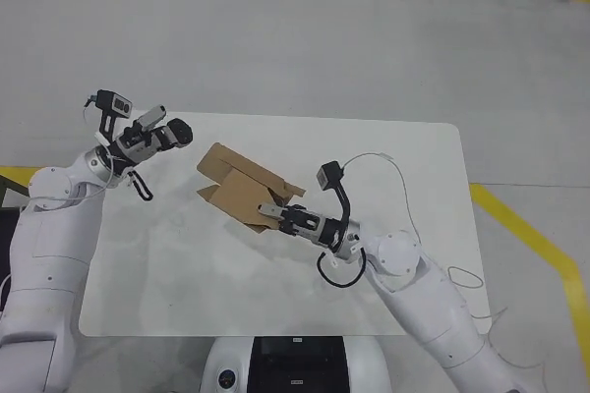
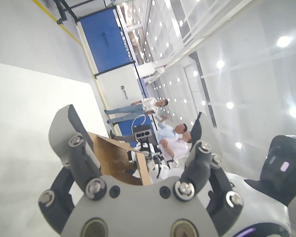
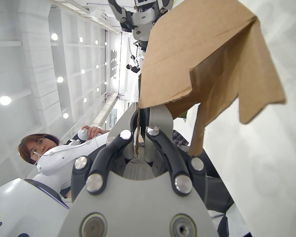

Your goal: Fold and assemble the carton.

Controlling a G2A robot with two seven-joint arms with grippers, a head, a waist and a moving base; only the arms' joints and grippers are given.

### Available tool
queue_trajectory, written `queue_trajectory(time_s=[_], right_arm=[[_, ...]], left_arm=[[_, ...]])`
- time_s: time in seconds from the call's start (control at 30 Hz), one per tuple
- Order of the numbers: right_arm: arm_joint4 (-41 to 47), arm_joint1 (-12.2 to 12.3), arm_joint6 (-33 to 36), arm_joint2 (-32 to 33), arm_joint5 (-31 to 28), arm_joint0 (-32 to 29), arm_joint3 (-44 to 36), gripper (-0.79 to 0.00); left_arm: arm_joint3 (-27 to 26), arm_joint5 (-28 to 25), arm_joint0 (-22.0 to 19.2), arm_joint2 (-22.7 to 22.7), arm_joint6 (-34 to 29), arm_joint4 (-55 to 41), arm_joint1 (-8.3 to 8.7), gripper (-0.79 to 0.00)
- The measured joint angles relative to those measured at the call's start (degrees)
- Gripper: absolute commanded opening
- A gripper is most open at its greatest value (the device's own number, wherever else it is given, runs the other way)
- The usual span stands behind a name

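1. Brown corrugated cardboard carton (image 1: 244,185): partly opened and not squared up. Its panels are creased, and several flaps splay outward at different angles.
2. Location: the carton is at the middle of the white rounded-corner table (image 1: 403,167). I cannot tell whether its underside fully rests on the surface.
3. Right gripper (image 1: 272,209): fingers pinched on the thin edge of one carton panel, on the carton's robot-facing side. The raw corrugated edge runs between them.
4. Left gripper (image 1: 182,131): jaws spread wide with nothing between them. It is near the table's far left corner, apart from the carton.
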Motion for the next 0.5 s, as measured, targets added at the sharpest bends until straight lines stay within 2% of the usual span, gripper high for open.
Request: queue_trajectory(time_s=[0.2, 0.5], right_arm=[[3.86, -0.16, 2.68, 0.12, 1.55, 0.95, 0.92, -0.785], [8.45, -0.01, 8.41, 1.41, 3.05, 2.55, 2.89, -0.785]], left_arm=[[-4.57, 3.61, 1.29, -0.43, -8.96, 1.59, 0.76, 0.000], [-4.32, 11.01, -0.04, 0.32, -18.89, -1.39, 1.20, 0.000]])
